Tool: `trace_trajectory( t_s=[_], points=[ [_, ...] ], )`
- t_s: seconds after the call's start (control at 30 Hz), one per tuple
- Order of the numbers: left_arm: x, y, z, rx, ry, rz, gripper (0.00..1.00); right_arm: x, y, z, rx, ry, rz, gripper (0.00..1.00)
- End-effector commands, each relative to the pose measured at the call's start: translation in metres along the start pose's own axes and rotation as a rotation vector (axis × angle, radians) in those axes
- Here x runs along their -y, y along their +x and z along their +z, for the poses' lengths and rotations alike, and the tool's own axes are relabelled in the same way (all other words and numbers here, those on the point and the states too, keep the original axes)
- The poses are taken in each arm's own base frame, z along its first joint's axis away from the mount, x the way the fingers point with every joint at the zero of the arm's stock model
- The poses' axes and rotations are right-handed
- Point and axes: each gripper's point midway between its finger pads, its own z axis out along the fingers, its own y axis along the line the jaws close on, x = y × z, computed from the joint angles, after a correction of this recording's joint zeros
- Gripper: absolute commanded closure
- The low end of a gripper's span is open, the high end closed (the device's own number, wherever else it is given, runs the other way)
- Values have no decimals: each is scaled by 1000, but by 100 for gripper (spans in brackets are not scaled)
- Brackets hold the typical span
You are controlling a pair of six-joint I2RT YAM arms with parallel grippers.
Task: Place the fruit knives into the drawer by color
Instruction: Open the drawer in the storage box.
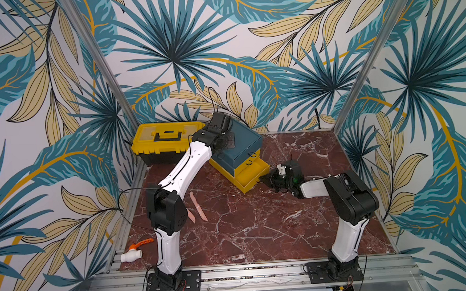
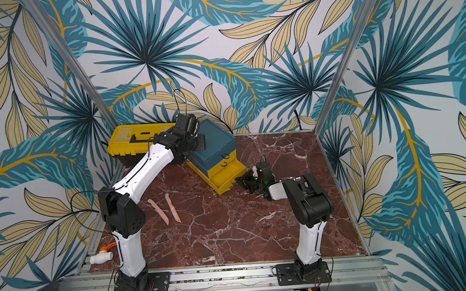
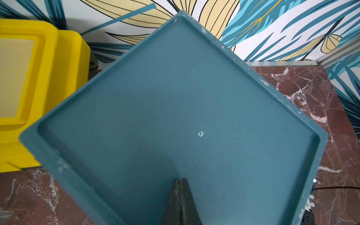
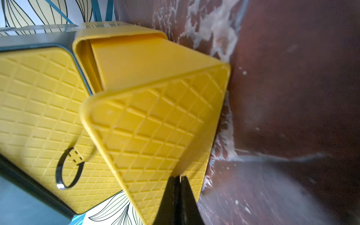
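Right wrist view, closed right end effector [image 4: 180,178] at pulled-out yellow drawer [image 4: 155,126] front

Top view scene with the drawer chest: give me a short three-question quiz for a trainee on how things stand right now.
1. True or false: the left tool stands wide open.
2. Pick one: which level of the drawer chest is pulled out? A top, B middle, C bottom.
3. Count: how many pink fruit knives lie on the marble table?

Key
1. False. Its jaws are shut.
2. C
3. Two
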Motion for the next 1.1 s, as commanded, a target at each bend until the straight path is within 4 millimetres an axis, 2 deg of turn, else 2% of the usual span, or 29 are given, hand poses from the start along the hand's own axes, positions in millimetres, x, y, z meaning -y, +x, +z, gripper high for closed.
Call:
trace_trajectory(
  t_s=[0.0, 0.37, 0.43, 0.47, 0.5, 0.53, 0.57, 0.6, 0.63, 0.67, 0.7, 0.73, 0.77, 0.8, 0.93, 1.07],
  points=[
    [-30, 95, 29, -343, -103, 30, 100, 25, 17, -14, -56, 83, 1, 100],
    [-29, 91, 27, -326, -97, 25, 100, 47, 31, -41, -67, 157, 6, 100],
    [-23, 92, 27, -334, -66, 18, 100, 49, 32, -46, -66, 171, 4, 100],
    [-23, 92, 26, -333, -63, 16, 100, 46, 33, -47, -68, 166, -1, 95],
    [-22, 90, 25, -330, -60, 13, 100, 45, 35, -48, -74, 165, -6, 83],
    [-21, 90, 24, -329, -59, 13, 100, 44, 35, -50, -78, 169, -8, 67],
    [-21, 88, 22, -323, -56, 10, 100, 42, 37, -53, -81, 169, -15, 45],
    [-20, 85, 18, -316, -53, 5, 100, 40, 38, -55, -85, 166, -22, 33],
    [-18, 83, 15, -313, -47, -3, 96, 39, 39, -58, -87, 172, -26, 26],
    [-17, 78, 8, -306, -43, -15, 79, 39, 41, -62, -90, 184, -30, 18],
    [-15, 74, 1, -300, -39, -25, 56, 37, 42, -66, -90, 187, -39, 14],
    [-14, 70, -6, -290, -44, -32, 38, 37, 43, -71, -89, 196, -47, 13],
    [-15, 67, -15, -280, -52, -38, 27, 36, 44, -77, -86, 209, -59, 11],
    [-16, 64, -24, -274, -60, -45, 19, 35, 45, -82, -83, 219, -70, 10],
    [-33, 61, -69, -259, -138, -82, 0, 20, 51, -106, -56, 222, -134, 6],
    [-63, 83, -108, -293, -257, -128, 0, -7, 55, -128, -35, 191, -218, 6]
  ],
)
